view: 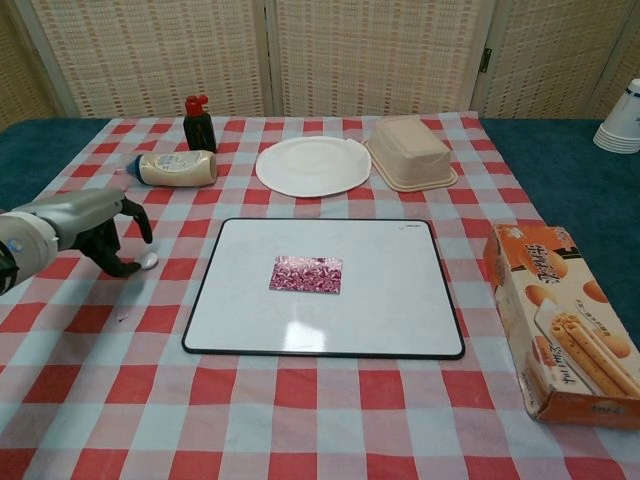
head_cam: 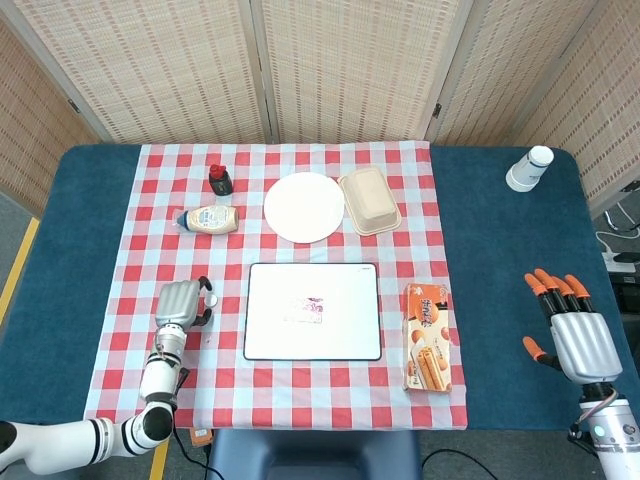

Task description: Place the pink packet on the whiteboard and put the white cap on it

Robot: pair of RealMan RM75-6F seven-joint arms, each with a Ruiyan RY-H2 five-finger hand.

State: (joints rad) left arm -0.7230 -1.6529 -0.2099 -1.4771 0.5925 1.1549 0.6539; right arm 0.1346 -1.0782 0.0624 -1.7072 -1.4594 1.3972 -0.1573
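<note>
The pink packet [head_cam: 308,310] [view: 306,273] lies flat near the middle of the whiteboard [head_cam: 262,345] [view: 400,330]. A small white cap [head_cam: 210,301] [view: 149,259] sits on the checked cloth just left of the board. My left hand [head_cam: 180,303] [view: 92,228] rests beside the cap with its fingers curled in. The cap lies at the fingertips and is not held. My right hand [head_cam: 570,332] hovers over the blue table edge at the far right, fingers spread and empty; the chest view does not show it.
A biscuit box [head_cam: 425,336] [view: 560,325] lies right of the board. Behind the board stand a white plate [head_cam: 303,207], a beige container [head_cam: 370,200], a mayonnaise bottle [head_cam: 210,219] and a dark sauce bottle [head_cam: 220,179]. Stacked paper cups [head_cam: 528,168] are at the far right.
</note>
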